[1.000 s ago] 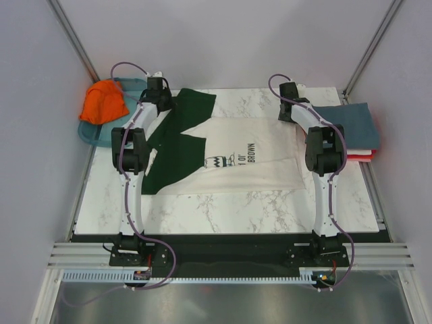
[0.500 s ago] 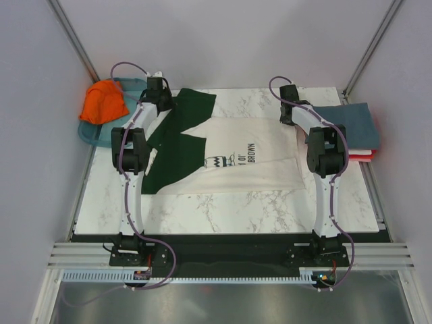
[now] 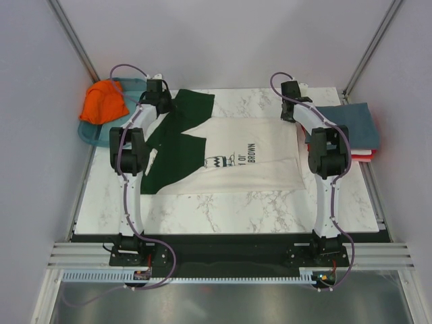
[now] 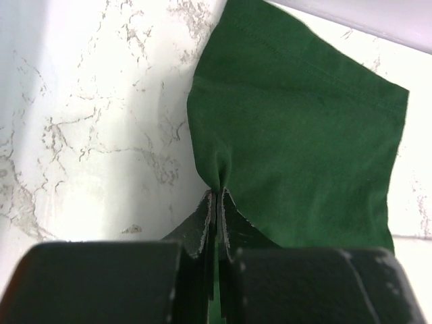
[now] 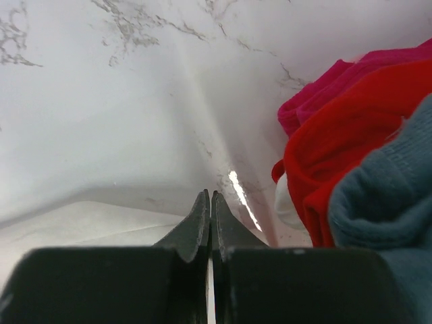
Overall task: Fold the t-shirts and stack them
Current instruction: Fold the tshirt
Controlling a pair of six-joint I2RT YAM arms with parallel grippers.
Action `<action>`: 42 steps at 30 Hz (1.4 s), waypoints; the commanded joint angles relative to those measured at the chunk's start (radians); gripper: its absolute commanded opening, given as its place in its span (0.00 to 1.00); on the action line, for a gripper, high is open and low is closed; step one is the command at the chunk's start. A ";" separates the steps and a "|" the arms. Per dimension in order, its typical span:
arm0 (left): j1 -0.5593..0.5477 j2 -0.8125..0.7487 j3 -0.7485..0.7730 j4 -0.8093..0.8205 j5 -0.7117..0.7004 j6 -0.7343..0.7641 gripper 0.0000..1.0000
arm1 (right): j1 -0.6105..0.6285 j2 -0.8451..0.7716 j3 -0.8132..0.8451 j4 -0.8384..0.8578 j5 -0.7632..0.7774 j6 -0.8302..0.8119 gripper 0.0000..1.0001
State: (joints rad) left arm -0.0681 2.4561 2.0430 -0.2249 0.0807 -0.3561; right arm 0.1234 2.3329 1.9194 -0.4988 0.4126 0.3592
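Two grippers, both closed tight. The left gripper (image 4: pixel 216 201) pinches the dark green sleeve (image 4: pixel 297 128) of the cream t-shirt (image 3: pixel 250 158), the cloth puckering at its tips. That shirt lies partly folded mid-table, print up. The right gripper (image 5: pixel 210 199) is clamped at the shirt's far right corner. Whether it has caught the pale hem, its own body hides. Just beside it is the folded stack (image 3: pixel 347 121), slate-blue on top, red edges peeking out. An orange t-shirt (image 3: pixel 103 102) is bunched in the teal tray (image 3: pixel 86 131) at far left, the tray mostly covered
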 commanded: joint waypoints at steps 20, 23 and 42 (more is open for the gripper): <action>-0.019 -0.379 -0.429 0.285 -0.010 -0.003 0.02 | 0.007 -0.224 -0.178 0.014 -0.070 0.026 0.00; -0.021 -0.440 -0.518 0.338 -0.025 -0.003 0.02 | 0.007 -0.251 -0.216 0.017 -0.070 0.037 0.00; -0.030 -0.789 -0.925 0.522 -0.078 0.022 0.02 | 0.008 -0.457 -0.462 0.112 -0.035 0.103 0.00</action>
State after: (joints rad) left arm -0.0914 1.7538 1.1648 0.2165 0.0277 -0.3569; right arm 0.1287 1.9179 1.4700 -0.4133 0.3420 0.4446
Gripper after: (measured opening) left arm 0.030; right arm 0.011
